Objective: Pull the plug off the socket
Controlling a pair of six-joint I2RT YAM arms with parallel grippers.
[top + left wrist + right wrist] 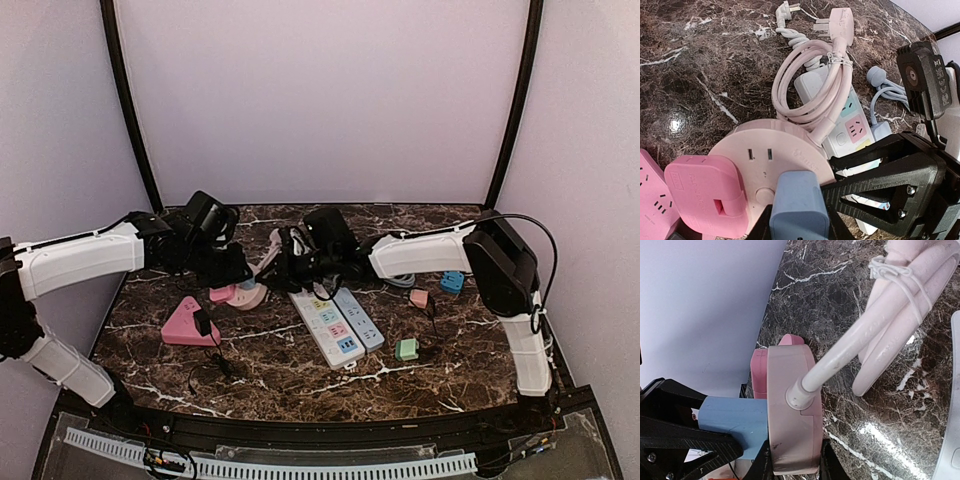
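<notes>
plug: blue plug (735, 422) seated in the face of the round pink socket (790, 410). Its body is flush to the face with no gap visible, so it is not out yet.
where: left of centre on the bench (840, 280), just beside the white strips (340, 325). Cannot tell whether the socket is resting or lifted.
left claw (797, 227): clenched on the plug body, a finger on each side.
right claw (795, 465): clenched across the socket's rim, bracing it.
axis: the plug's long axis stands square to the socket face. It points away from the right claw and back toward the left arm.
nearer arm: left, and it has the plug.
next move (judgement): left pulls straight back along that axis while right holds the socket in place.
risks (judgement): the pink plug (705, 192) sits in the same face, close beside the left claw. The cord (850, 355) leaves the rim in a tied coil and may drag. An off-axis pull could bind the pins or twist the socket out of right's grip.
</notes>
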